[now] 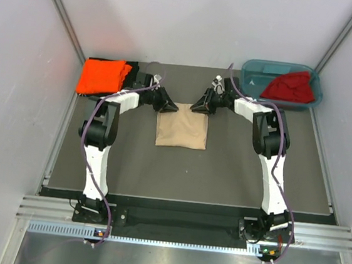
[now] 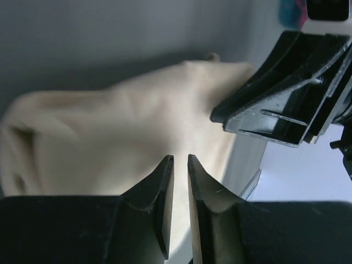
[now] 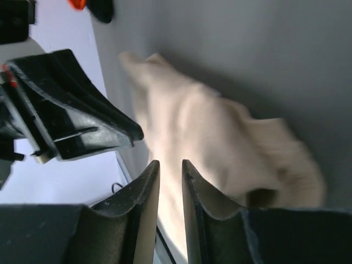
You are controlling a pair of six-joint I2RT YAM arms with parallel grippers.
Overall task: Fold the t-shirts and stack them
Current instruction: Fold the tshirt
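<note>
The beige-tan t-shirt (image 1: 181, 130) lies folded into a rectangle at the table's middle; it also shows in the left wrist view (image 2: 121, 132) and the right wrist view (image 3: 220, 148). My left gripper (image 1: 172, 107) (image 2: 180, 157) and right gripper (image 1: 195, 106) (image 3: 170, 161) hover side by side over its far edge. Each has its jaws closed to a narrow slit with no cloth between them. The bright orange t-shirt (image 1: 101, 75) lies folded on the black t-shirt (image 1: 132, 68) at the far left. The dark red t-shirt (image 1: 291, 87) is bunched in the tub.
The teal plastic tub (image 1: 256, 71) stands at the far right corner. White walls with metal rails close in the table's left, right and far sides. The two grippers are close to each other.
</note>
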